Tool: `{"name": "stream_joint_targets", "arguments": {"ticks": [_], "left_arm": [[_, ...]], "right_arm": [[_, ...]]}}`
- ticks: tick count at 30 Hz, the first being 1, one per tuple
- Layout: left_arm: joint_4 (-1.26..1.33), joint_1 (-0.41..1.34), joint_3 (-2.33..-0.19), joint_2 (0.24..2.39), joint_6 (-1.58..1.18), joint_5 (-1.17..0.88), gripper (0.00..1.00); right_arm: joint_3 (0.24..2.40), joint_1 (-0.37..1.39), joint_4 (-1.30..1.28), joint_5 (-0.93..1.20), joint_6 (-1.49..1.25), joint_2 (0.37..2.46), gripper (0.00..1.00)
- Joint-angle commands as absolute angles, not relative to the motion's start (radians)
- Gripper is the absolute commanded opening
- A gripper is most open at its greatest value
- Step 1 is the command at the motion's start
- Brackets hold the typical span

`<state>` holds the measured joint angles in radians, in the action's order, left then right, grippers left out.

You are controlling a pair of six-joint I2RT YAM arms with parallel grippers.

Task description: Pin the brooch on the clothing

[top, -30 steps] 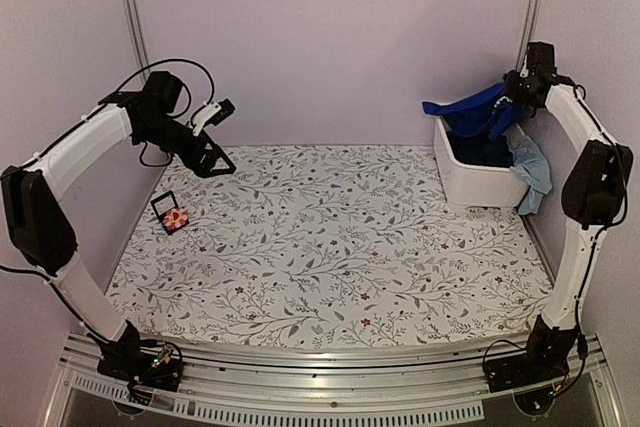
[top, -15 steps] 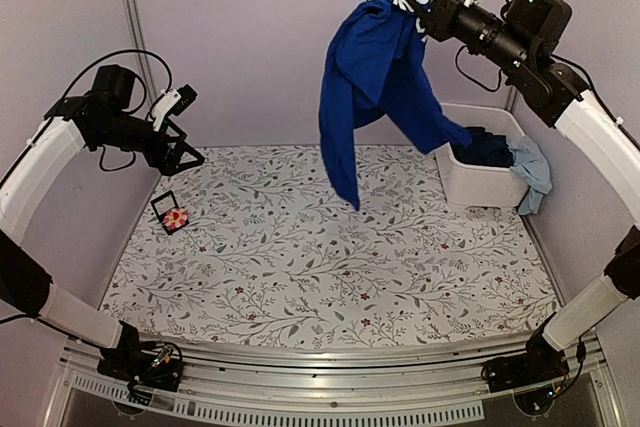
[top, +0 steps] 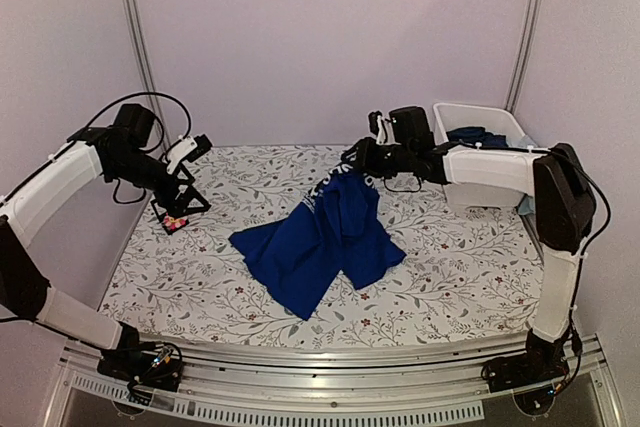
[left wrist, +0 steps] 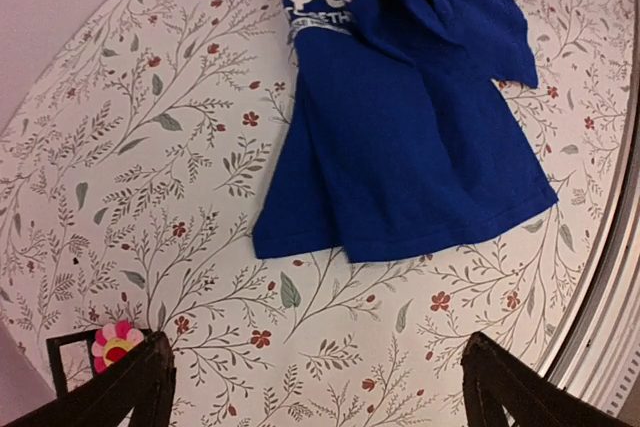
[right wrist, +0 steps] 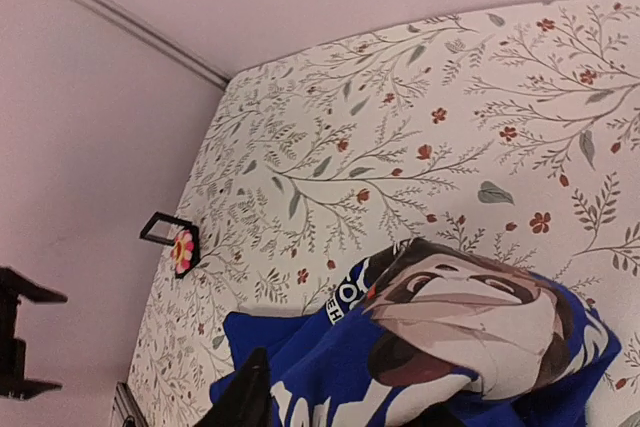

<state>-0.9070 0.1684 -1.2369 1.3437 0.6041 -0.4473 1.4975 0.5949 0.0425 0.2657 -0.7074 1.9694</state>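
Floral-print table (top: 450, 287) fills the scene; the clothing (top: 320, 242), a royal-blue T-shirt, lies crumpled around mid-table, near part spread fairly flat, far part bunched up under the right gripper (top: 358, 165); panda picture (right wrist: 470, 317) and white lettering (left wrist: 320, 7) show on that bunched far end; white bin (top: 470, 107) sits at the far right with dark-blue clothes (top: 475, 134) inside; right arm (top: 490, 167) reaches left from the bin side, well above the table at the shirt's raised far end; right wrist view shows both dark fingers, one each side of the fabric, jaws partly open, but cannot tell whether they have hold of the shirt; left arm (top: 50, 187) bends in at far left; left gripper (top: 186, 203) hangs over the tray area, jaws spread wide, nothing between them; small dark square tray (right wrist: 168, 219) rests near the table's far-left edge; the brooch (left wrist: 117, 343), pink petals with yellow-green centre, sits at the tray, well apart from the shirt and not pinned to it.
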Motion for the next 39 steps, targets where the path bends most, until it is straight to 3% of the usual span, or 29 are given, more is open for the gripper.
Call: {"name": "stream_joint_targets", "arguments": {"ticks": [1,5,11,16,24,31,34,38,39], "left_arm": [[-0.892,0.314,-1.152,1.369,0.667,-0.445,1.00],[-0.888,0.478,-1.075,1.429,0.734,-0.388,0.99],[-0.756,0.599,-1.066,1.598,0.707,-0.248,0.95],[-0.687,0.731,-1.063,1.640,0.704,-0.334,0.94],[-0.597,0.932,-1.062,1.800,0.673,-0.201,1.00],[-0.513,0.949,-1.038,1.871,0.632,-0.026,0.95],[-0.493,0.930,-1.010,1.858,0.640,-0.003,0.76],[-0.499,0.915,-1.000,1.842,0.636,-0.003,0.30],[-0.503,0.914,-0.999,1.835,0.637,-0.006,0.14]], "right_arm": [[1.824,0.596,-0.411,0.199,-0.678,2.182,0.51],[1.790,0.596,-0.490,0.090,-0.594,2.177,0.59],[1.567,0.596,-0.511,-0.042,-0.584,2.015,0.61],[1.442,0.596,-0.587,-0.139,-0.648,1.955,0.59],[1.367,0.596,-0.583,-0.137,-0.674,1.964,0.54],[1.297,0.596,-0.543,-0.121,-0.709,2.005,0.49],[1.303,0.596,-0.547,-0.146,-0.709,1.985,0.49],[1.375,0.601,-0.541,-0.131,-0.660,1.960,0.49],[1.391,0.607,-0.528,-0.127,-0.652,1.957,0.48]]}}
